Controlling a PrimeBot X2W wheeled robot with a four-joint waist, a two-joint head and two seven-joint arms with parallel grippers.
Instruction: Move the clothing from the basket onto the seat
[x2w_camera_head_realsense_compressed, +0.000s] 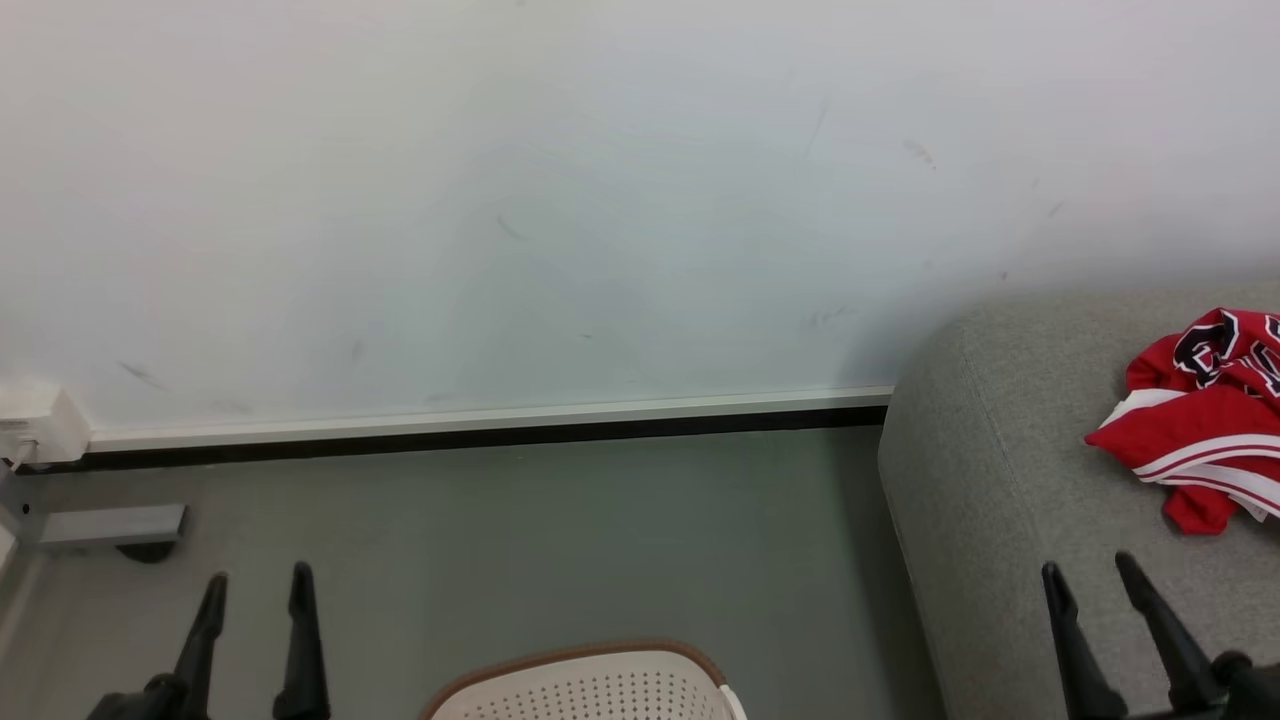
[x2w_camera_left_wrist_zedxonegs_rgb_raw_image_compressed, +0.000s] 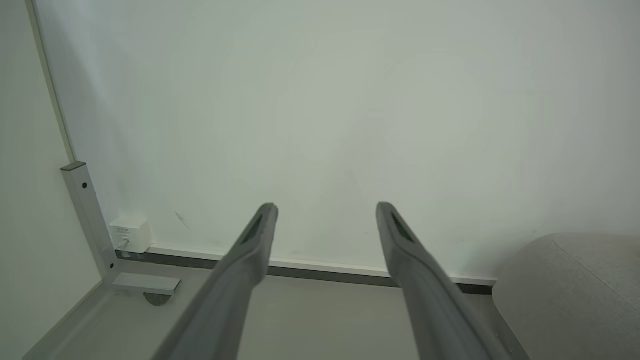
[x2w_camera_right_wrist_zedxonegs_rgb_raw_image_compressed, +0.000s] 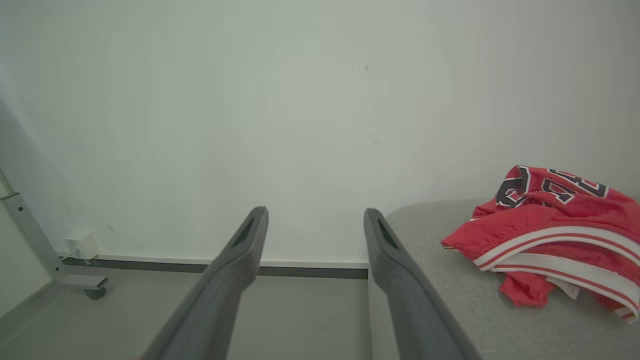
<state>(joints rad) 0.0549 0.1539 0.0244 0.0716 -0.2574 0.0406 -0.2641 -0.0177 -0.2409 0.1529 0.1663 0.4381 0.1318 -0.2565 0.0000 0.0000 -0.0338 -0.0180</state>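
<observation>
The clothing is red with white stripes and black-and-white lettering. The basket is cream-white, dotted with small holes, brown-rimmed. The seat is light grey; the wall white.

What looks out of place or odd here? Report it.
Only small things: the clothing lies crumpled in a heap on the seat, not laid flat, and the wall carries faint scuff marks. Nothing spilled or broken.
</observation>
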